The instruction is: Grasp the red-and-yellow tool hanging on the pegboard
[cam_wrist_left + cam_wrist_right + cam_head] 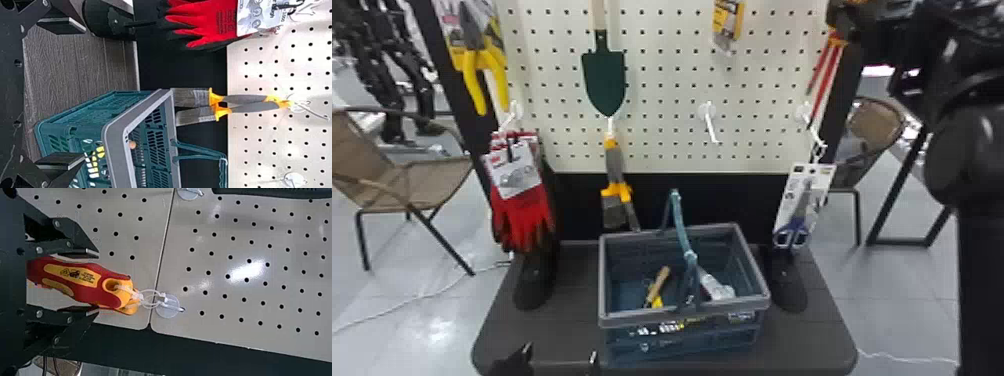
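Note:
The red-and-yellow tool [58,272] hangs at the right edge of the white pegboard [672,90], tied by white loops to a hook [168,305]. Its handle lies between my right gripper's [84,283] two black fingers, which are closing on it from both sides. From the head view the tool's thin red shafts [824,65] point down below my right gripper [837,30] at the top right. My left gripper [554,359] waits low at the table's front edge, open and holding nothing, facing the basket [117,133].
A blue-and-grey basket [682,305] with small tools stands mid-table [532,325]. On the board hang red gloves [519,210], a green trowel [603,75], a brush [616,190], packaged scissors [802,205] and yellow pliers [482,65]. Folding chairs stand on both sides.

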Robot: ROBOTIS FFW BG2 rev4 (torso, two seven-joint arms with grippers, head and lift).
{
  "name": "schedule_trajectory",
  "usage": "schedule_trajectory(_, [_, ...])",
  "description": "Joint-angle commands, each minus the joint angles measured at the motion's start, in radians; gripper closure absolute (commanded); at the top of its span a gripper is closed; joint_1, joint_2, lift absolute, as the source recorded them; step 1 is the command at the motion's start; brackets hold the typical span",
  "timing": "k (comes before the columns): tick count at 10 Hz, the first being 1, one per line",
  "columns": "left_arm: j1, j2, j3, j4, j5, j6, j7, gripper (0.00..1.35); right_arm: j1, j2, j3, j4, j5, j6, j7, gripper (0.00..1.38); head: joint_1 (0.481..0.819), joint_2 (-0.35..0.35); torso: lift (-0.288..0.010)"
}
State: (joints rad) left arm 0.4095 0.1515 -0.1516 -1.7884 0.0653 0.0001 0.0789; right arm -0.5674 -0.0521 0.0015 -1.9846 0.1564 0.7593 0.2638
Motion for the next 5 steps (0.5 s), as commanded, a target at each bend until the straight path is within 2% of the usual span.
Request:
schedule_trajectory(1, [-0.001,0.0,0.0,0.0,0.001,0.001,0.001,0.17,0.004,-0.003,0.0,-0.013,0.018,0.003,0.0,1.04,0.549,0.0,-0.1])
schedule_trajectory(5, [-0.001,0.003,-0.005,0.0,0.001,0.006,-0.001,0.17,0.011,-0.003,0.0,-0.025,0.037,0.003,0.0,1.04,0.549,0.0,-0.1])
